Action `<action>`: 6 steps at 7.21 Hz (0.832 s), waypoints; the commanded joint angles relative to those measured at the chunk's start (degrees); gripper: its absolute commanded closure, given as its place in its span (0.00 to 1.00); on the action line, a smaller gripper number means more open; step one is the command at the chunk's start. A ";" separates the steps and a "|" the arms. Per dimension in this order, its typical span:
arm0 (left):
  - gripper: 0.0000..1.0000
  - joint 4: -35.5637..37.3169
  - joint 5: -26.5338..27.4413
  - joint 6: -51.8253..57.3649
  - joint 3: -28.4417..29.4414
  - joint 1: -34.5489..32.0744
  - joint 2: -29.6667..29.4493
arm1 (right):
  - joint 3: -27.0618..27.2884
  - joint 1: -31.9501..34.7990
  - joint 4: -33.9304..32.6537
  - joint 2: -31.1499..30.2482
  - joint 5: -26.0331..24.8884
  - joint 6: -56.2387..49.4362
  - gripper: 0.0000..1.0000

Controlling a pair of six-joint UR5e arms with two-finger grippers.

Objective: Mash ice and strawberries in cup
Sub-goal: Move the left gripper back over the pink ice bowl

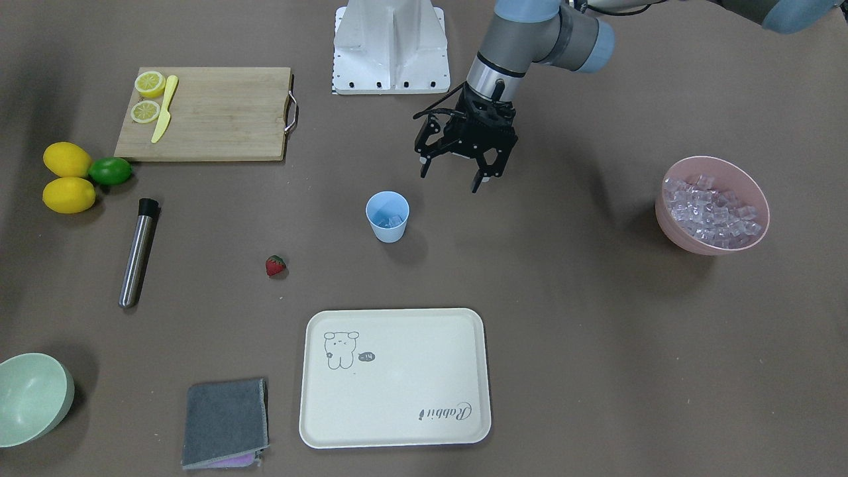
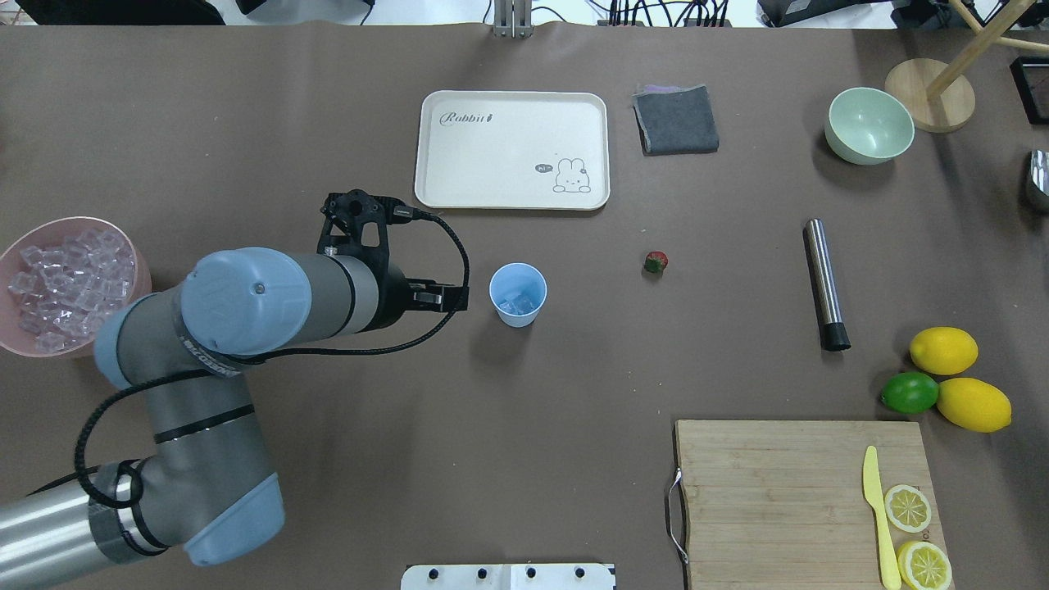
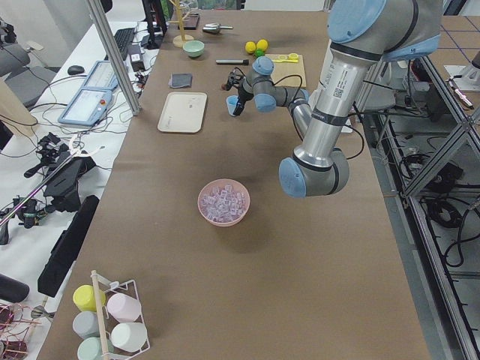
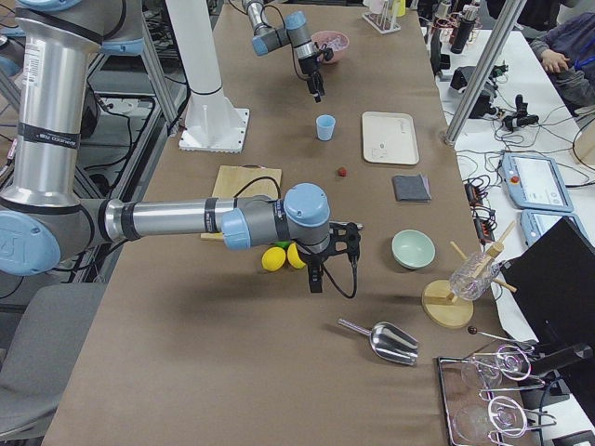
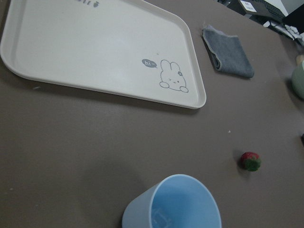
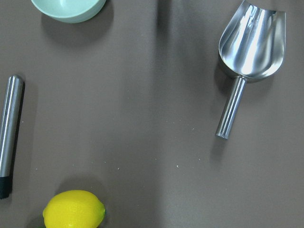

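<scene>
- Front-facing view: the left tool (image 1: pixel 454 180) hangs above the worktop (image 1: pixel 596 331) at the 2 o'clock of the cup (image 1: pixel 387 216). Its fingers are spread wide with nothing between them.
- A few cubes of ice (image 1: pixel 392 220) lie in the cup, and many more fill the pink bowl (image 1: pixel 682 242) at its 3 o'clock. The strawberry (image 1: pixel 275 265) lies on the worktop at the cup's 8 o'clock, well apart.
- Overhead view: the left arm's wrist ends just beside the cup, at its 9 o'clock. The strawberry sits at the cup's 2 o'clock.
- Left wrist view: the cup's open mouth is at 6 o'clock, and the cream tray (image 5: pixel 95 47) is at 11 o'clock.
- Exterior right view: the right tool (image 4: pixel 316 277) hangs beside the lemons (image 4: pixel 274 258). It is wide open.
- Right wrist view: a steel scoop (image 6: pixel 251 42) lies at 2 o'clock and a steel rod (image 6: pixel 10 128) at 9 o'clock.
</scene>
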 commanded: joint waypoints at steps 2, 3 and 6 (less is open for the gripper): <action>0.00 5.43 -16.94 18.34 -5.78 -14.33 10.85 | -0.21 0.00 0.28 -0.05 -0.03 -0.60 0.00; 0.00 5.16 -19.43 25.89 -8.41 -18.49 17.43 | -0.21 0.00 0.28 -0.05 -0.03 -0.52 0.00; 0.00 -6.48 -27.27 41.59 -5.29 -28.79 32.48 | -0.21 0.00 0.37 -0.05 -0.03 -0.61 0.00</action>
